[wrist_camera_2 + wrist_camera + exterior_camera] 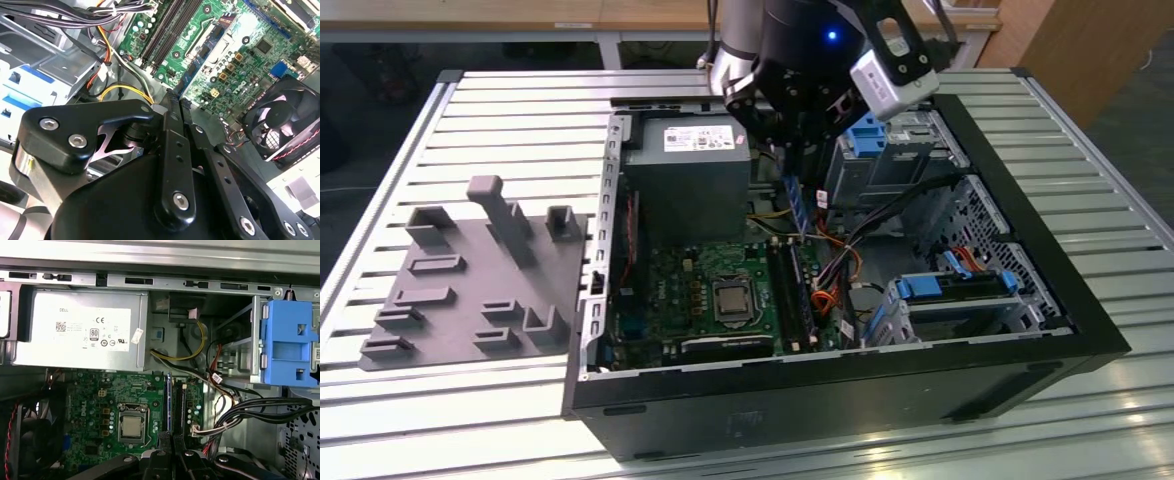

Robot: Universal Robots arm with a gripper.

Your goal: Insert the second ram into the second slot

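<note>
Evidently the aligning step is in hand: the black two-fingered gripper [171, 438] pinches the thin dark-blue circuit-board ram stick [168, 400] by one short end, its fingers pressed against both faces. In the exterior view the ram hangs upright just beside the grey metal power supply box [687, 165], on the exterior view's right of it, above the green motherboard [105, 405] that adjoins that box. It looks not yet seated. The long black memory slots [182, 402] run away from the power supply, close under the stick. Seating it, I judge, calls for matching the free edge to the slot's line, then a straight, firm push.
</note>
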